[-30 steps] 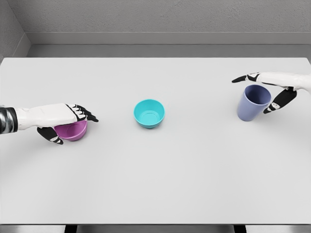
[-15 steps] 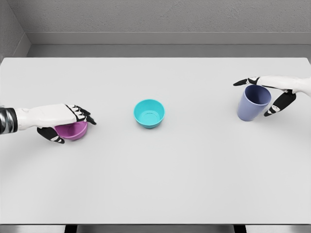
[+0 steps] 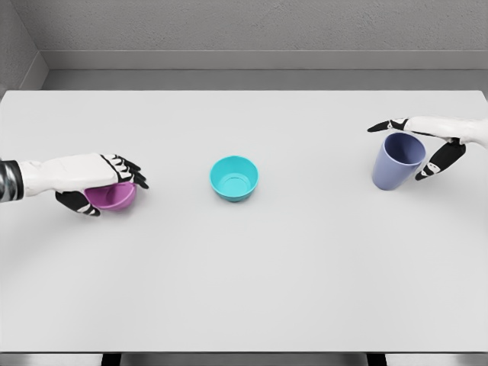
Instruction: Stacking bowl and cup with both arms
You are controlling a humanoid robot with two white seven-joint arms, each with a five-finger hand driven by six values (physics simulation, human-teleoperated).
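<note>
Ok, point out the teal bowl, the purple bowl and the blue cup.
teal bowl (image 3: 234, 179), head view, inner floor.
purple bowl (image 3: 114, 197), head view, front wall.
blue cup (image 3: 393, 169), head view, side wall.

Nothing much on my feed besides the work stuff: a plain white table (image 3: 244, 290) spreading under the left hand (image 3: 99, 179) and right hand (image 3: 427, 145), and a grey textured wall (image 3: 244, 23) well beyond both.

Magenta bowl (image 3: 113, 197); turquoise bowl (image 3: 234, 178); periwinkle-blue cup (image 3: 396, 161); pale grey table (image 3: 252, 282); white hands with black fingertips.
</note>
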